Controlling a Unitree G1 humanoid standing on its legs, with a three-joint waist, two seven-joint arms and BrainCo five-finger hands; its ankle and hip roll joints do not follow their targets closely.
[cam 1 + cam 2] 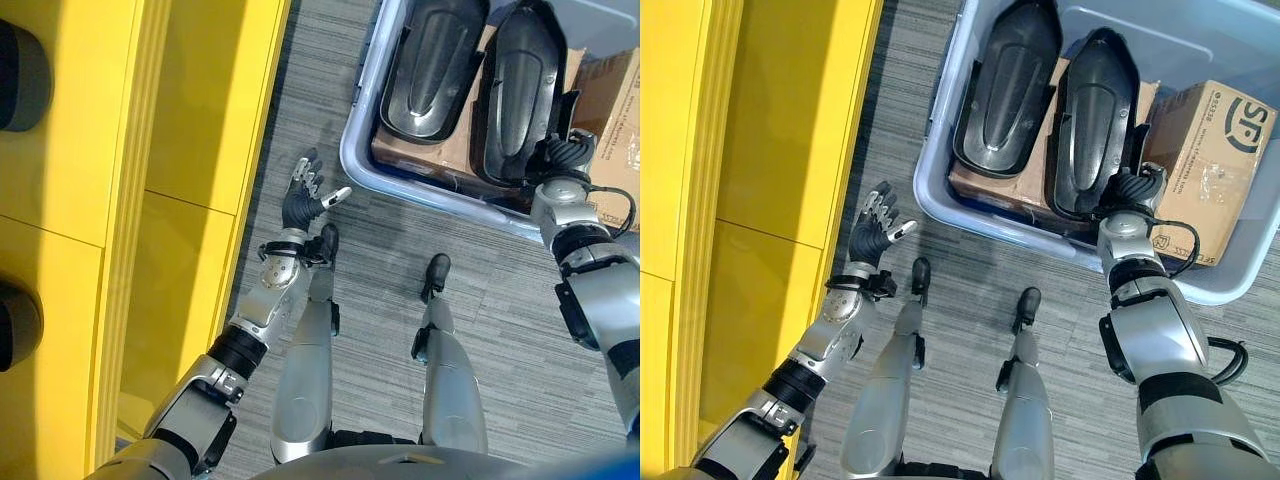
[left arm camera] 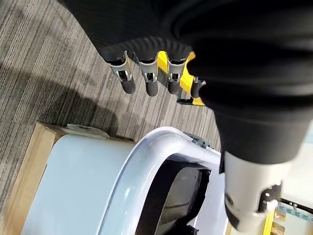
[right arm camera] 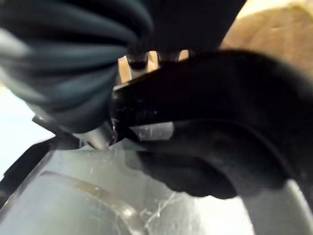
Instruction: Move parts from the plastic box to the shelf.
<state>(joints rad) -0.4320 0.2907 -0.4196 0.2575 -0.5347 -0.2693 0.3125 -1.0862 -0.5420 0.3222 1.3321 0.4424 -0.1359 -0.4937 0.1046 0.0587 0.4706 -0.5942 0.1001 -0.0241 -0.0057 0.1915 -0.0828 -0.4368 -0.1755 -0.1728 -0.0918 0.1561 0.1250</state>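
**Right hand at part in box**

Two black parts lie in the box [image 1: 940, 205]. Right hand [image 1: 1132, 190] sits on the right part's [image 1: 1095, 120] lower end; grip unclear. Left hand [image 1: 872, 235] open over floor, beside shelf [image 1: 770, 150].

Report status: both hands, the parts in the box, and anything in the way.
Left hand open over the floor, holding nothing. Right hand down at the right black part, fingers hidden. Both parts still in the plastic box. Nothing blocking.
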